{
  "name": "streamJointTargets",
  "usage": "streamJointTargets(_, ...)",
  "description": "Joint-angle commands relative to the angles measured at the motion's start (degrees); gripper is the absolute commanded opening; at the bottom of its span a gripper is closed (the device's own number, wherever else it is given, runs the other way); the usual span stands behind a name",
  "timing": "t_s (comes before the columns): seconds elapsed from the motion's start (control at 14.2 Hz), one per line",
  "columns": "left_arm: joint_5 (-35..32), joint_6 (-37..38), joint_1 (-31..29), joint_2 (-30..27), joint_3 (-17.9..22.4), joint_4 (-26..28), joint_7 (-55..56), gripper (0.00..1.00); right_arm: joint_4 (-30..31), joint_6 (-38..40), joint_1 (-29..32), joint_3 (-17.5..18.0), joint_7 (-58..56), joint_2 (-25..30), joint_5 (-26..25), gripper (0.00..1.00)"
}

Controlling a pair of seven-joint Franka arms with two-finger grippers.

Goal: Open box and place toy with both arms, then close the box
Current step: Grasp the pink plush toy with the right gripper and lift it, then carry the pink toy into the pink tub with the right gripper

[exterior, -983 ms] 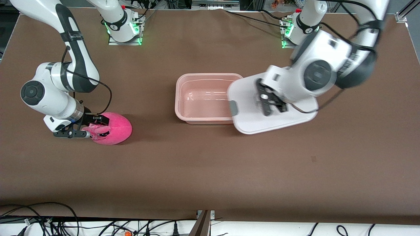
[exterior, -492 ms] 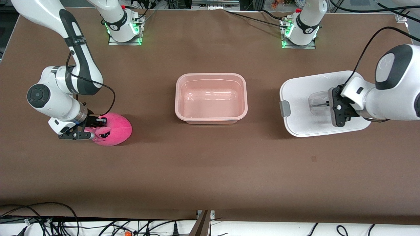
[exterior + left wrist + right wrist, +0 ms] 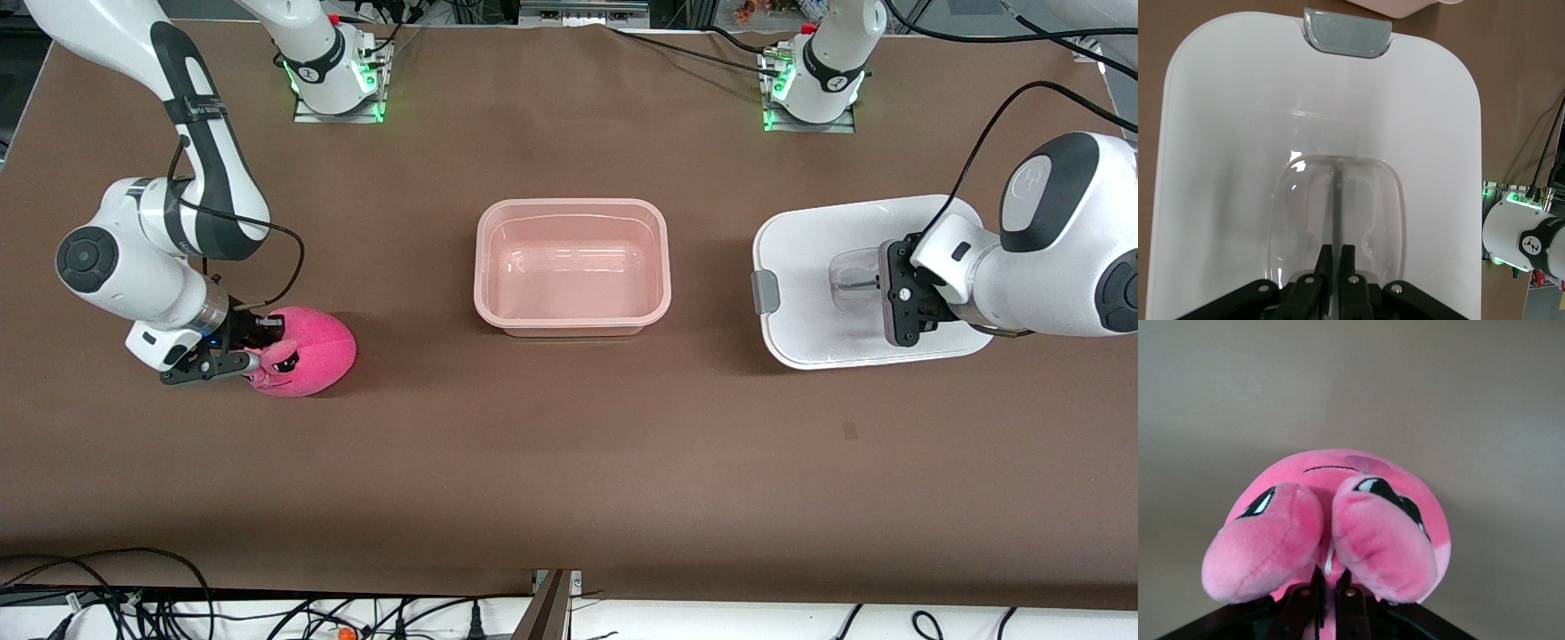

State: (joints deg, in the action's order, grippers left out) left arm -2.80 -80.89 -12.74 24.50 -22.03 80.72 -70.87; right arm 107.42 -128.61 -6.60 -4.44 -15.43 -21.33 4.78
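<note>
The box's pinkish tub [image 3: 483, 267] stands open and empty at the table's middle. Its white lid [image 3: 800, 293] is beside the tub toward the left arm's end, low at the table; I cannot tell if it rests. My left gripper [image 3: 876, 289] is shut on the lid's clear centre handle [image 3: 1338, 200], its own fingertips [image 3: 1338, 250] pinching the handle's thin bar. The pink plush toy [image 3: 311, 351] lies on the table toward the right arm's end. My right gripper [image 3: 244, 354] is shut on the toy [image 3: 1338, 513], clamped [image 3: 1329, 577] between its two ears.
A grey clip [image 3: 1347, 33] on the lid's end points toward the tub. The arms' bases [image 3: 333, 71] stand along the table edge farthest from the front camera. Cables [image 3: 89, 587] hang past the edge nearest the camera.
My left arm has carried the lid from over the tub to the left arm's end of the table. My right gripper has closed on the toy, which shifted slightly.
</note>
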Motion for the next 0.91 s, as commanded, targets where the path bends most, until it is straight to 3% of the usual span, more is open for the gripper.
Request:
streamJointTargets(0.0, -1.86, 1.7, 0.35, 0.82, -0.46, -2.14, -1.28, 0.0, -9.47, 11.41, -0.16, 0.74, -5.39, 0.67, 0.77, 0.0)
streamJointTargets(0.14, -1.86, 1.7, 0.26, 0.82, -0.47, -2.14, -1.28, 0.0, -15.9, 19.42, -2.35, 0.92, -7.32, -0.2, 0.59, 0.0)
streamJointTargets(0.42, -1.51, 1.7, 0.43, 0.82, -0.47, -2.14, -1.28, 0.0, -20.93, 26.03, -10.6, 1.01, -16.53, 0.14, -0.11, 0.0)
streamJointTargets(0.63, -1.51, 1.87, 0.52, 0.82, -0.47, -2.05, -1.28, 0.0, -24.52, 26.4, -19.48, 1.36, -20.07, 0.23, -5.64, 0.0)
streamJointTargets(0.84, -1.6, 1.87, 0.52, 0.9, -0.47, -1.97, -1.37, 0.0, -25.77, 27.01, -27.48, 1.36, -20.78, -0.29, -8.03, 0.0)
